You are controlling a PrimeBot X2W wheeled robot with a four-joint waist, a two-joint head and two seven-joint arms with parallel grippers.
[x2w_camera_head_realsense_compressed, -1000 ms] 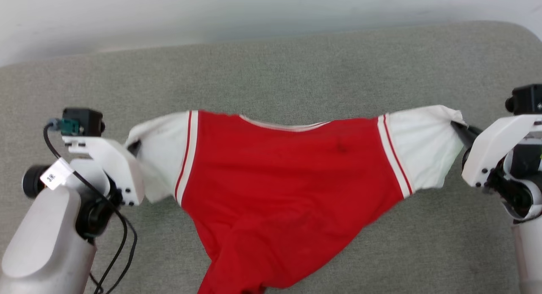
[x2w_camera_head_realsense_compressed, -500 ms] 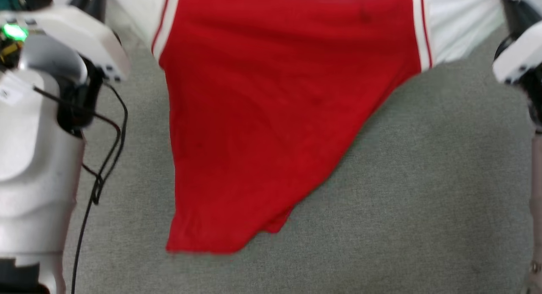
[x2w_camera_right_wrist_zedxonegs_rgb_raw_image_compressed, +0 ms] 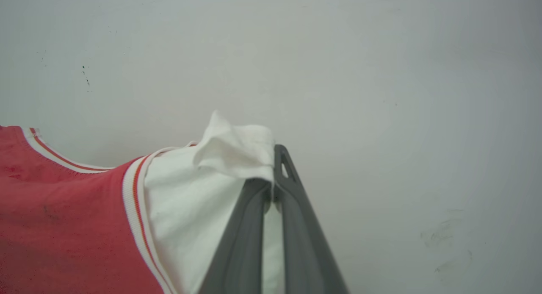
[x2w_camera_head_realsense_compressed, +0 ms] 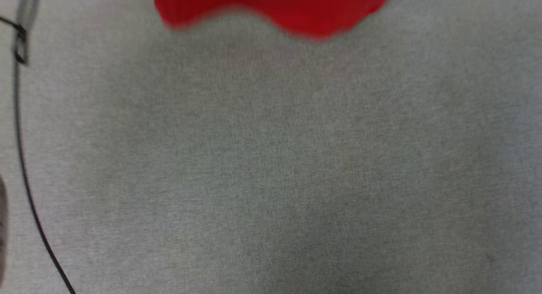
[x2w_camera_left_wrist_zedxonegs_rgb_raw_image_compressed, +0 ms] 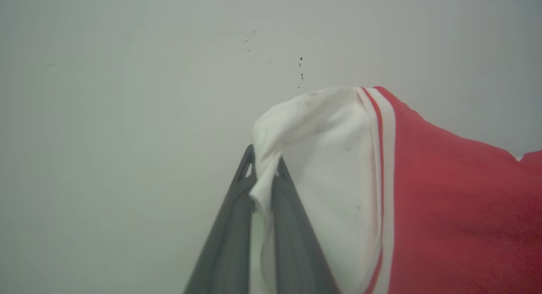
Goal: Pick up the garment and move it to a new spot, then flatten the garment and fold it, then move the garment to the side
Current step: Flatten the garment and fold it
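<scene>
Carrying out the first step: lifting the garment [x2w_camera_left_wrist_zedxonegs_rgb_raw_image_compressed: 444,201] and moving it toward a new spot. Pinching one white sleeve in the left pincer [x2w_camera_left_wrist_zedxonegs_rgb_raw_image_compressed: 263,169], narrowed tight on a bunched fold of cloth. Pinching the other white sleeve in the right pincer [x2w_camera_right_wrist_zedxonegs_rgb_raw_image_compressed: 271,181], likewise clamped on the sleeve edge. Hanging the red body stretched between the two, in front of a pale wall [x2w_camera_left_wrist_zedxonegs_rgb_raw_image_compressed: 127,73] in both wrist views. Dangling the red hem at the top edge of the blurred head view, over the grey tabletop [x2w_camera_head_realsense_compressed: 271,167] and near a black cable [x2w_camera_head_realsense_compressed: 19,158]; touching or clear, impossible to tell. Probably calling next for lowering both arms evenly, laying the hem down first, then drawing the cloth out flat before loosening either sleeve.
</scene>
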